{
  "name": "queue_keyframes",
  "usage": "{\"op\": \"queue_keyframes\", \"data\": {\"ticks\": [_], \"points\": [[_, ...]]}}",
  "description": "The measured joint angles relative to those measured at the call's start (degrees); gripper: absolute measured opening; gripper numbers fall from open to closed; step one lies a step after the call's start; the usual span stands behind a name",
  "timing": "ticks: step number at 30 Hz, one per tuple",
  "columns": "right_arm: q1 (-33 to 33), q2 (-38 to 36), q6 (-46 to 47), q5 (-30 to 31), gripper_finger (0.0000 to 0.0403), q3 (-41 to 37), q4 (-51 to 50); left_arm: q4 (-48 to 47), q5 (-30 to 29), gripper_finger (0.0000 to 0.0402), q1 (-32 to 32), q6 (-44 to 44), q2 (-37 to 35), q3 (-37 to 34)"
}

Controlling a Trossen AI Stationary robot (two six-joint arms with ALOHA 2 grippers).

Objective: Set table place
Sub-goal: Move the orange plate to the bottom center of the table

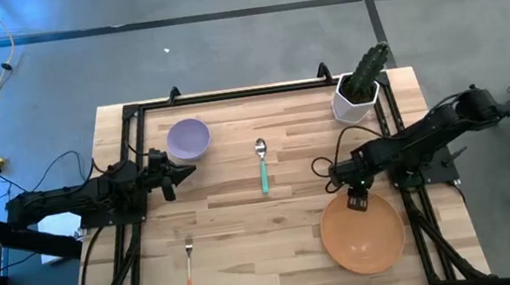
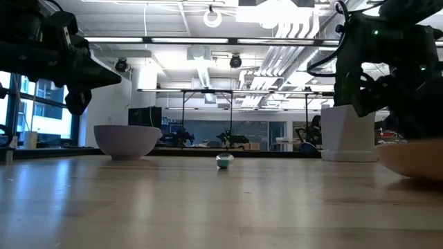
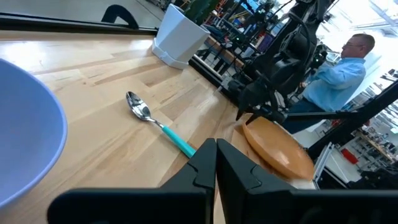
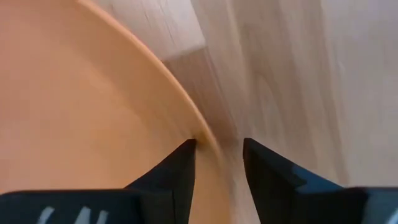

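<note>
The orange plate (image 1: 363, 237) lies at the near right corner of the table (image 1: 246, 224), and the right gripper (image 1: 357, 200) is down at its far rim. From that arm's own camera, one finger (image 4: 177, 171) sits over the plate's inside and the other over the bare wood outside, with the rim (image 4: 186, 118) running into the gap between them; the jaws are spread, straddling the edge and not pressed onto it.

The teal-handled spoon (image 1: 262, 165) lies around the middle of the table, bowl end towards the far edge, well apart from the plate. The lavender bowl (image 1: 189, 139) stands at the far left, upright. The small orange-handled fork (image 1: 189, 267) lies alone near the front left edge, handle towards the front.

The left gripper (image 1: 179, 172) hangs just beside the bowl on its near side, above the wood, holding nothing; its fingers (image 3: 205, 165) are pressed together to a point.

A white pot with a cactus (image 1: 360, 88) stands at the far right corner. Beyond the table a person in a light blue shirt (image 3: 339, 74) sits in the room
</note>
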Motion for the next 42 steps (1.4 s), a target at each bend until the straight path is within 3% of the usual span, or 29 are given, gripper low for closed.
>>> {"op": "queue_keyframes", "data": {"ticks": [5, 7, 17, 23, 34, 42], "points": [[-0.58, 1.92, 2.40, -1.59, 0.0028, 0.21, 5.24, -0.02, 0.00, 0.0000, 0.00, 0.02, 0.00, 0.00], [-0.90, 1.96, 4.04, -1.69, 0.0012, 0.22, 8.15, -0.02, 0.00, 0.0000, 0.00, 0.07, 0.00, 0.00], [-4.11, 2.13, 10.35, 5.42, 0.0002, 0.00, 20.22, -0.04, 0.00, 0.0000, 0.00, 0.25, 0.00, 0.00], [-5.71, 2.15, 10.24, 7.79, 0.0001, 1.87, 22.18, -0.04, 0.01, 0.0000, 0.00, 0.83, 0.00, 0.00], [-6.11, 7.41, 8.81, 5.20, 0.0000, 5.16, 22.16, -0.04, 0.02, 0.0000, 0.00, 1.55, 0.00, 0.00], [-5.31, 14.66, 5.12, 4.38, 0.0000, 13.26, 22.96, -0.04, 0.02, 0.0000, 0.00, 1.68, 0.00, 0.00]]}}
